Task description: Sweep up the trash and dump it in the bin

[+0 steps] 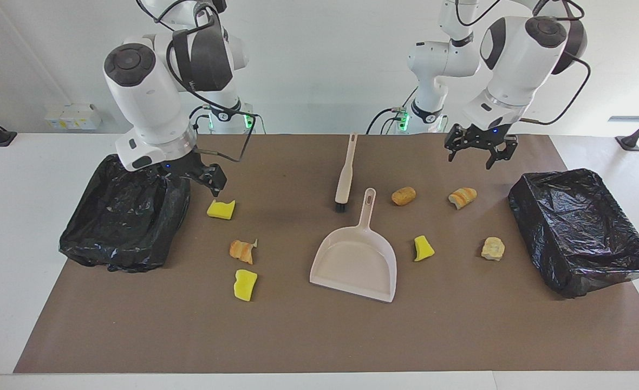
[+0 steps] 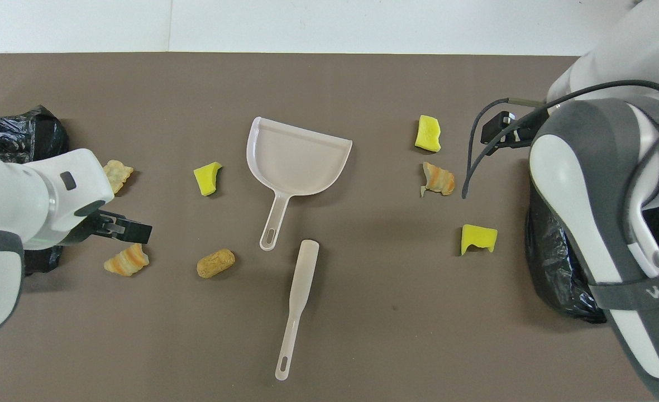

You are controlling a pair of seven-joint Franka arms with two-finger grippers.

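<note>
The beige dustpan (image 1: 354, 260) lies in the middle of the brown mat, its handle toward the robots. The brush (image 1: 344, 176) lies beside that handle. Several trash scraps are scattered on both sides: yellow sponge pieces (image 1: 221, 209) (image 1: 245, 284) (image 1: 423, 248) and bread-like chunks (image 1: 242, 250) (image 1: 403, 195) (image 1: 462, 197) (image 1: 493, 248). My right gripper (image 1: 192, 181) hangs open and empty over the inner edge of one black-lined bin (image 1: 124, 211), close to a sponge piece. My left gripper (image 1: 479, 149) (image 2: 123, 229) hangs open and empty over the mat by the striped chunk (image 2: 127, 260).
A second black-lined bin (image 1: 579, 227) stands at the left arm's end of the mat. The brown mat (image 1: 319, 336) is bare along the edge farthest from the robots. White table (image 1: 5, 216) borders the mat at both ends.
</note>
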